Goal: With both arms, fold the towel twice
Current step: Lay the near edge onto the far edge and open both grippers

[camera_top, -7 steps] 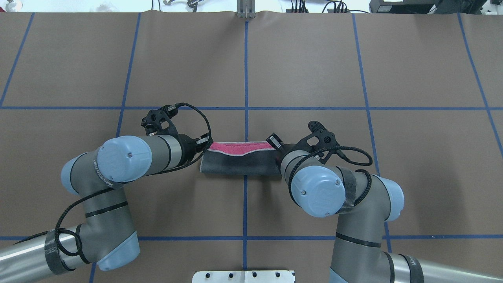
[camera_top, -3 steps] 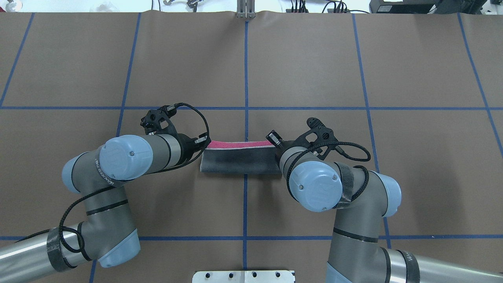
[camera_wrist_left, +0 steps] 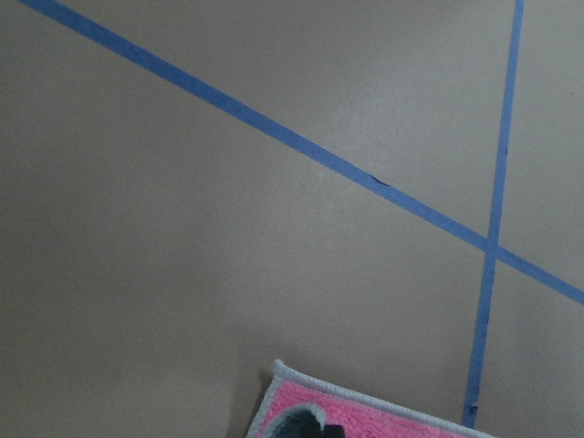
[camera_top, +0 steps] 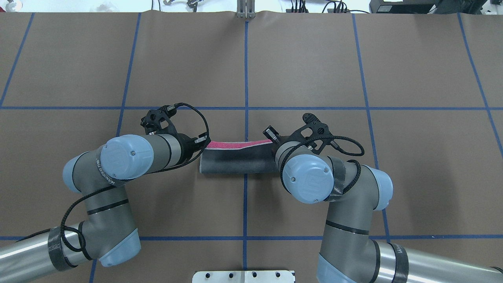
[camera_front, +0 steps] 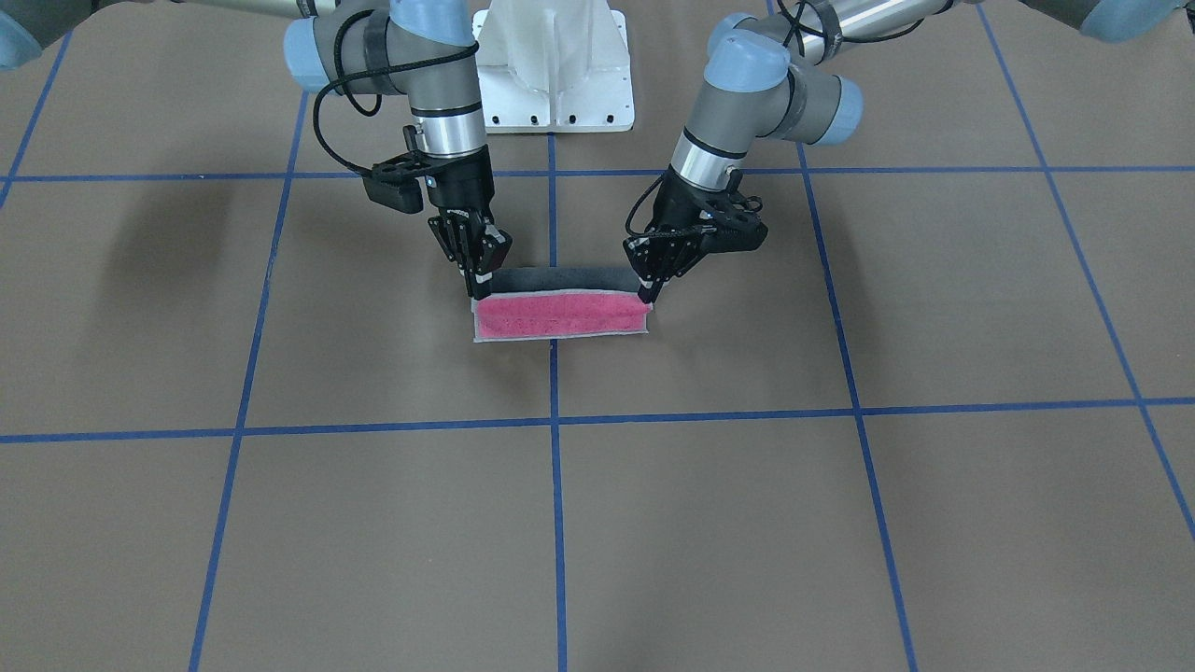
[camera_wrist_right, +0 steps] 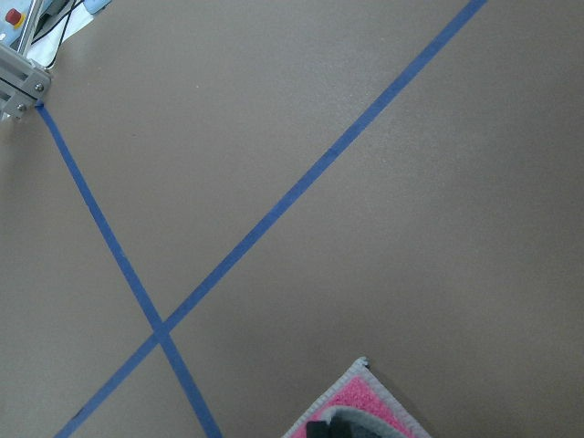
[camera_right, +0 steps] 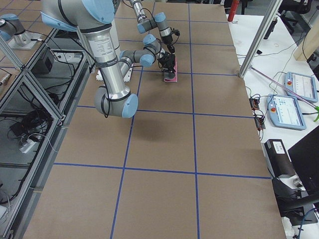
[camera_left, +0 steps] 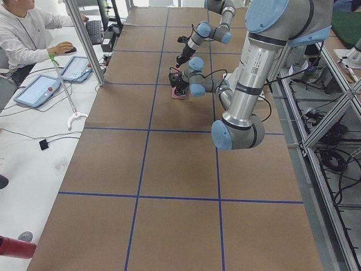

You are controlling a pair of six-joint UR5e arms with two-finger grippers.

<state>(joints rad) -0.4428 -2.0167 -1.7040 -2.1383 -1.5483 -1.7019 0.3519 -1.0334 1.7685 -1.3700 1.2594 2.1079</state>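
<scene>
The towel (camera_front: 558, 319) lies folded on the brown table near the centre, pink face toward the far side and a dark grey layer (camera_top: 235, 161) arched over it. My left gripper (camera_front: 646, 296) is shut on the grey layer's edge at one end. My right gripper (camera_front: 479, 283) is shut on the same edge at the other end. Both hold that edge slightly above the pink part. From overhead only a thin pink strip (camera_top: 237, 144) shows beyond the grey. A pink corner with light border shows low in each wrist view (camera_wrist_left: 365, 415) (camera_wrist_right: 360, 406).
Blue tape lines (camera_top: 246, 78) grid the brown table cover. The white pedestal (camera_front: 553, 70) stands behind the arms. A metal post (camera_top: 245, 10) sits at the far edge. A person (camera_left: 22, 34) sits at a side desk with tablets (camera_left: 36, 90).
The right gripper carried the grey edge slightly away from the robot, so less pink shows. The right arm's elbow swung toward the centre.
</scene>
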